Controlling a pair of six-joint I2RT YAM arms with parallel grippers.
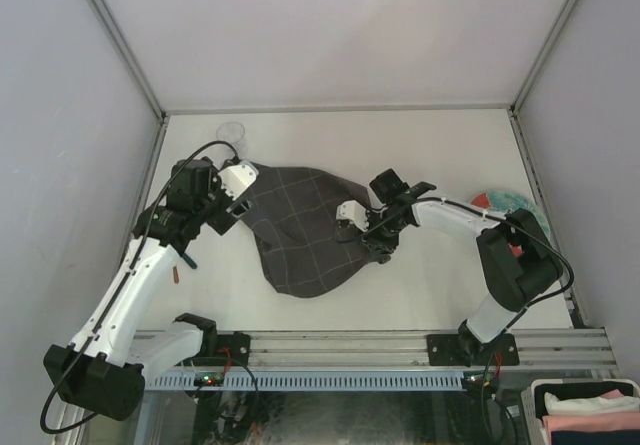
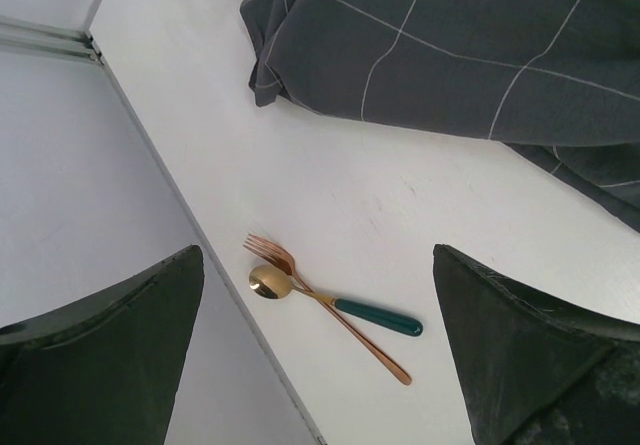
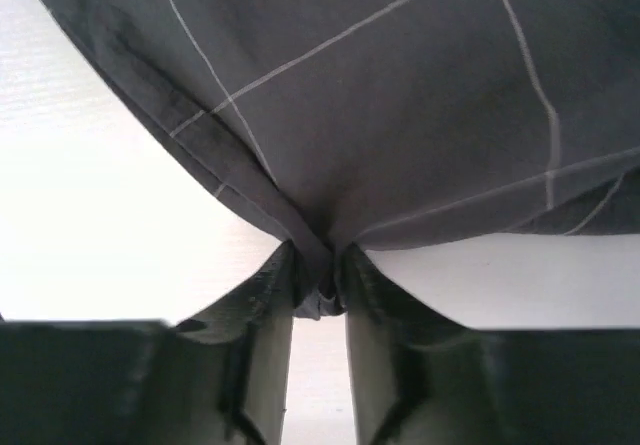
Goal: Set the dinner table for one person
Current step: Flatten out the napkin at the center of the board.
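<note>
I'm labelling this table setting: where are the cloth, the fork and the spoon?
cloth (image 1: 300, 230): top view, middle of the fabric.
fork (image 2: 272, 254): left wrist view, its tines.
spoon (image 2: 376, 316): left wrist view, its green handle.

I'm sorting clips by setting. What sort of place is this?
Probably a robotics lab cell, not a dining room: a bare white table fenced by plain panels, a metal rail carrying two robot arms, and a cloth as prop.
</note>
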